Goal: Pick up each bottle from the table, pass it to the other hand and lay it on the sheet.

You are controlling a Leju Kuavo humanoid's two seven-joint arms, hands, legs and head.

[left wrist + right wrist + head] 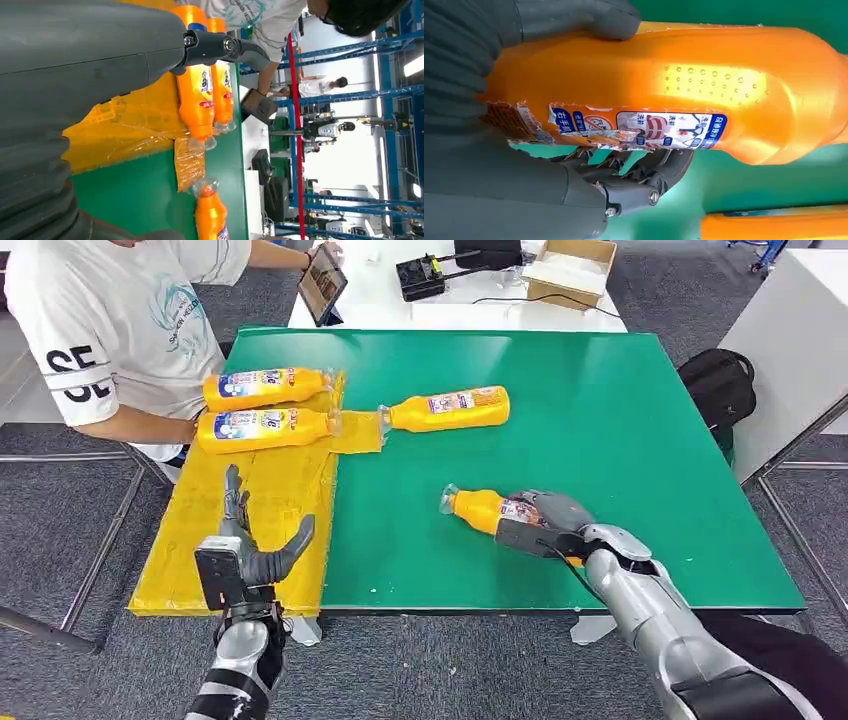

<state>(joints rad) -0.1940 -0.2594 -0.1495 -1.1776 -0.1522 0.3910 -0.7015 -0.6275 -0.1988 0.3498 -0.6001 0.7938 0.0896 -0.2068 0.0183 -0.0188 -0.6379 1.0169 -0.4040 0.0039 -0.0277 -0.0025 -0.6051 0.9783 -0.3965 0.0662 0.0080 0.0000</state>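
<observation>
A person sat at the desk's far left corner. Two bottles lay side by side on the yellow sheet, above which the left hand hovered, fingers spread and released. A third bottle lay on the green just beside the sheet. Further right, the right hand grasped a fourth bottle lying on the desk.

Two silver arms with ribbed segments; dark grey left hand with slim black fingers and a boxy black wrist block; right hand grey with smooth cover, small silver screws at finger hinges.
</observation>
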